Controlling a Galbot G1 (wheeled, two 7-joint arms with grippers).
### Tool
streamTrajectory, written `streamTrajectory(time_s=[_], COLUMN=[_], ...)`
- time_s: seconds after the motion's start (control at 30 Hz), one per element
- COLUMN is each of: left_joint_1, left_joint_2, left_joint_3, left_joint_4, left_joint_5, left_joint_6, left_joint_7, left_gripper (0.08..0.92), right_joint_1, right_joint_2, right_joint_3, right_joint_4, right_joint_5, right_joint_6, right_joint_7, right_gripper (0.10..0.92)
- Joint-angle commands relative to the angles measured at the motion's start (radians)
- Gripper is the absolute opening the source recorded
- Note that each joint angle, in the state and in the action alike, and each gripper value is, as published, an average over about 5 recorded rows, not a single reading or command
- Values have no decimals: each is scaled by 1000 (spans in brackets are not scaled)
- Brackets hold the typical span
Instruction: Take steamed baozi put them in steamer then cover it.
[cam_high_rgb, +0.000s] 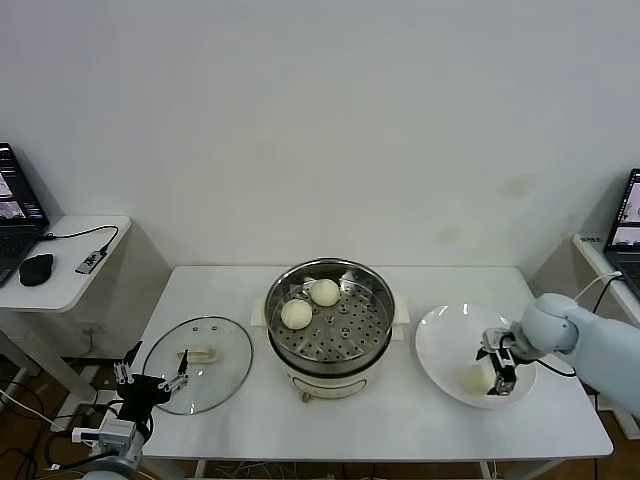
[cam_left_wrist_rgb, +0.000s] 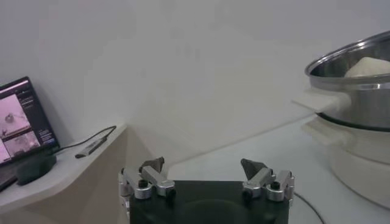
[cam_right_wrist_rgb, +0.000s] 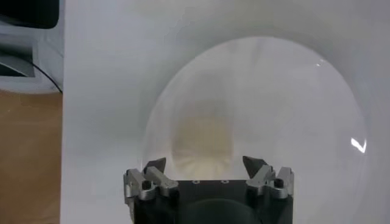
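The steamer (cam_high_rgb: 330, 322) stands uncovered at the table's middle with two baozi (cam_high_rgb: 324, 292) (cam_high_rgb: 296, 314) on its perforated tray. A third baozi (cam_high_rgb: 473, 378) lies on the white plate (cam_high_rgb: 445, 345) at the right. My right gripper (cam_high_rgb: 494, 370) is low over the plate, open, and the baozi (cam_right_wrist_rgb: 203, 145) sits just ahead between its fingertips (cam_right_wrist_rgb: 159, 162). The glass cover (cam_high_rgb: 215, 372) lies flat to the left of the steamer, handle (cam_high_rgb: 203, 355) up. My left gripper (cam_high_rgb: 152, 379) is open and empty at the cover's near-left edge. A fourth baozi does not show.
The left wrist view shows the steamer's side (cam_left_wrist_rgb: 359, 91) with a bun (cam_left_wrist_rgb: 368, 66) above its rim. A side table (cam_high_rgb: 70, 285) at the left holds a laptop (cam_high_rgb: 12, 200), a mouse (cam_high_rgb: 36, 268) and a cable. Another laptop (cam_high_rgb: 625, 215) stands at the far right.
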Motion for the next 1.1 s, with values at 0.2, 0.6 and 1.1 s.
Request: streamTrajectory(time_s=[0.2,0.6,1.1], left_joint_1=[0,3,-12], left_joint_2=[1,1,8], left_joint_3=[0,-4,11], left_joint_4=[-1,-9,-13], left_joint_5=[0,0,-6], left_joint_6=[0,0,0], left_joint_7=[0,0,1], left_gripper=[823,823,823], right_joint_1=[-39,35,594], right_joint_2=[39,10,-51], right_joint_3=[32,7,-201], right_joint_4=[-38,-4,53], right_joint_5=[-15,28,266], right_joint_6=[-4,-13,-21], right_joint_7=[1,-31,-87], right_gripper=[689,495,475])
